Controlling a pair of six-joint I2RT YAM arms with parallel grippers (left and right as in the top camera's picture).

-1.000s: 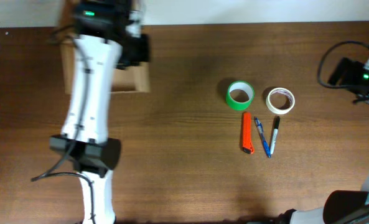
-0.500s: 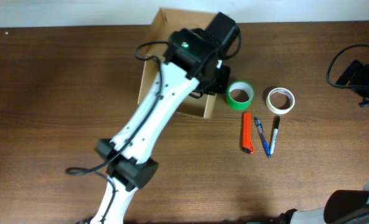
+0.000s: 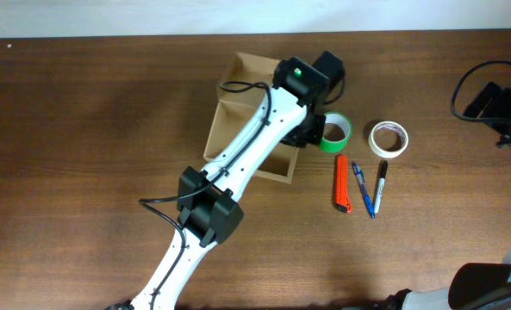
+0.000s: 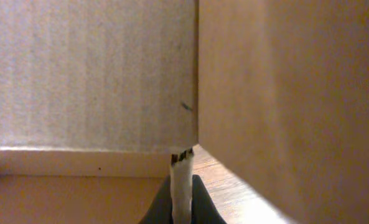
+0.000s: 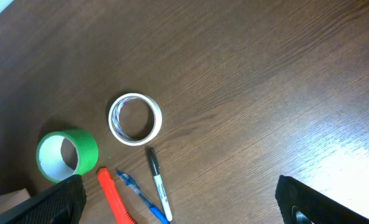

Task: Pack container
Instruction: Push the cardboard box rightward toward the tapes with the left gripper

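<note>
1. Your left pincer (image 4: 183, 186) is clamping shut on a thin cardboard wall of the container (image 3: 238, 112). In the left wrist view, the dark fingers (image 4: 204, 210) are pinching that wall's edge from both sides.
2. The container is held open side up just above the worktop (image 3: 83, 129), toward the back centre. It is at a slant to the worktop's edge.
3. Your left arm (image 3: 238, 172) is stretching diagonally over the container. It is blocking the overhead view of the right wall and much of the inside.
4. A green tape roll (image 3: 334, 131) is lying just beside the container's right side. The wrist housing is covering the gap, so you cannot tell whether the two are touching.
5. A white tape roll (image 3: 388, 139) is resting to the right of the green one, apart from it.
6. An orange cutter (image 3: 342, 183), a blue pen (image 3: 363, 189) and a black marker (image 3: 381, 183) are lying side by side, just in front of the rolls.
7. Your right pincer (image 5: 179, 186) is hanging above the worktop with its jaws spread wide. It is well apart from the container.
</note>
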